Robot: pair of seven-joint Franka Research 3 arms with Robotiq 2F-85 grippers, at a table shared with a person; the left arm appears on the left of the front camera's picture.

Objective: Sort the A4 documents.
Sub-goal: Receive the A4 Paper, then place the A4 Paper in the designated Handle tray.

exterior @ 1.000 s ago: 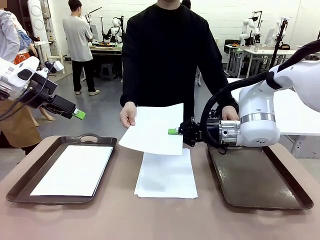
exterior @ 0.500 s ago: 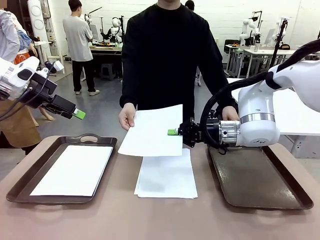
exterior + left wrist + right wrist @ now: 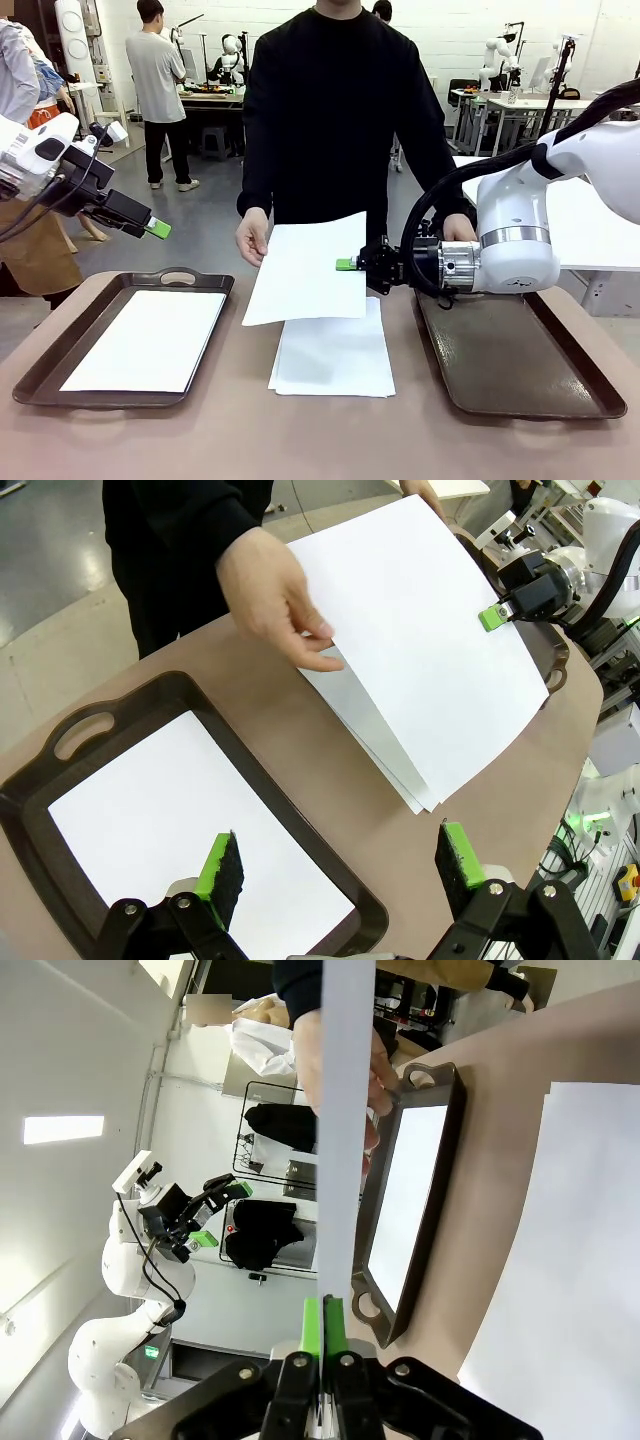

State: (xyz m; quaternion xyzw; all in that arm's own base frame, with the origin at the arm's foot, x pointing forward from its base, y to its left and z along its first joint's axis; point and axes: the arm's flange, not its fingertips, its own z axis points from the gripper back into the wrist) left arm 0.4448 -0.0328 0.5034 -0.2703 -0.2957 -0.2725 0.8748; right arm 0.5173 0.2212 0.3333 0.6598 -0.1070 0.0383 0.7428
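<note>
Right gripper (image 3: pixel 347 264) pinched shut on right edge of raised sheet (image 3: pixel 305 270); person's hand (image 3: pixel 252 238) holds its left edge; paper pile (image 3: pixel 335 360) underneath, between left tray (image 3: pixel 40 375) and right tray (image 3: pixel 520 365); left gripper (image 3: pixel 158 229) wide open, empty, above left tray; single sheet (image 3: pixel 150 338) inside.

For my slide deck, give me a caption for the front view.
Right end effector grips a paper sheet held out by a person's hand above the stack.

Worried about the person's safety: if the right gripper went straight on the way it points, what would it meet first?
Likely the person's hand, holding the far edge of the sheet that the right gripper grips; depth is unclear.
</note>
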